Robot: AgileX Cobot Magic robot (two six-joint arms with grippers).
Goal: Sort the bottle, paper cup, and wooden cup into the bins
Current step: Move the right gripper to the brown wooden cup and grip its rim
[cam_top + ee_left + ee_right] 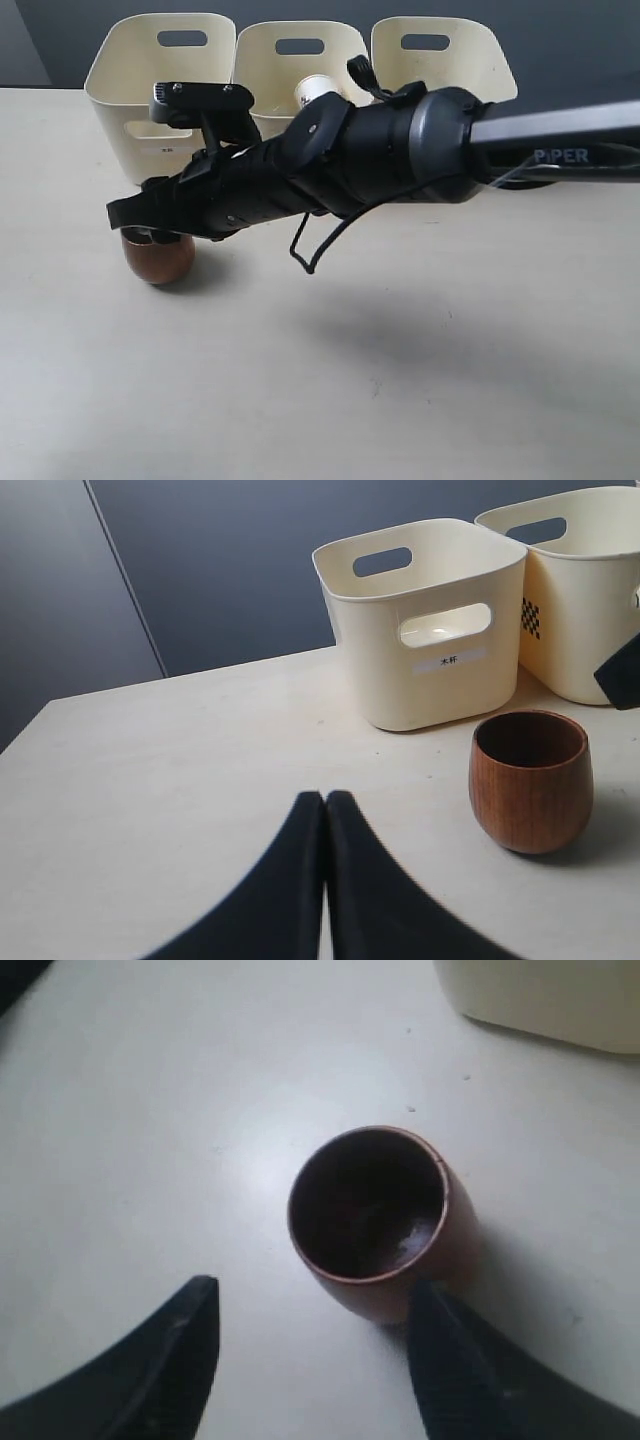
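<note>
The wooden cup (160,262) stands upright on the table in front of the left bin (125,100). My right gripper (150,226) reaches across from the right and hovers open right over the cup. In the right wrist view the wooden cup (372,1210) sits just ahead of the right gripper (316,1305), close to one finger (445,1350). The paper cup (316,90) shows inside the middle bin (265,62). My left gripper (325,800) is shut and empty, well above the table, with the wooden cup (530,780) off to one side of it. The bottle is out of view.
The right bin (470,60) stands beside the other two at the table's back edge. The left bin (420,630) carries a small label. The right arm (400,150) and its loose cable (320,245) span the middle of the table.
</note>
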